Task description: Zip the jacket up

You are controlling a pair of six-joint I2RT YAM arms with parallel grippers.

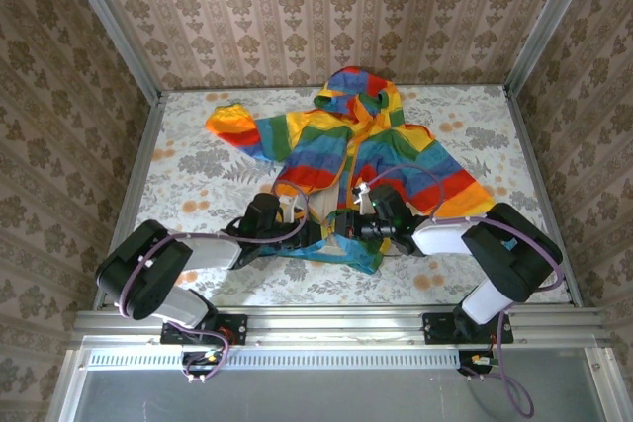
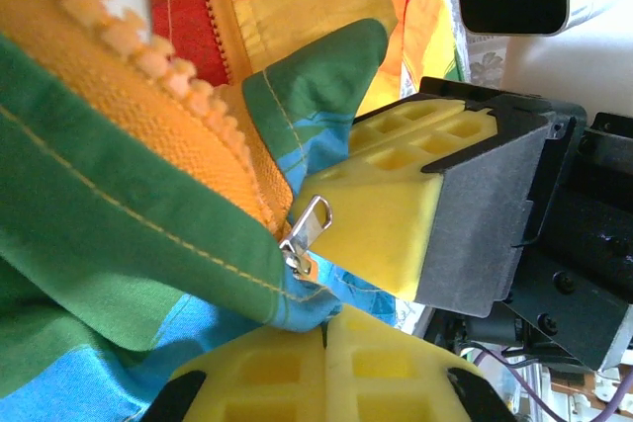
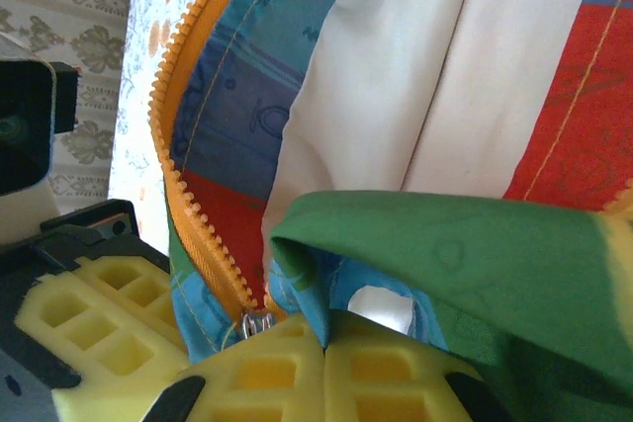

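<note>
The rainbow-striped jacket (image 1: 366, 145) lies open on the table, hood at the far end, hem toward the arms. Both grippers meet at its hem. My left gripper (image 1: 318, 234) is shut on the blue hem edge (image 2: 307, 305), just below the silver zipper slider (image 2: 305, 236) and its orange teeth (image 2: 188, 96). My right gripper (image 1: 348, 225) is shut on the other front panel's green and blue hem (image 3: 326, 303). Beside it the orange zipper (image 3: 193, 205) ends at a metal piece (image 3: 255, 321). The beige lining (image 3: 415, 76) shows above.
The right gripper's yellow pad (image 2: 396, 214) sits right beside the slider in the left wrist view. The left gripper's pad (image 3: 99, 318) shows at the lower left of the right wrist view. Floral tablecloth (image 1: 198, 175) surrounds the jacket; patterned walls (image 1: 316, 7) and metal posts enclose the table.
</note>
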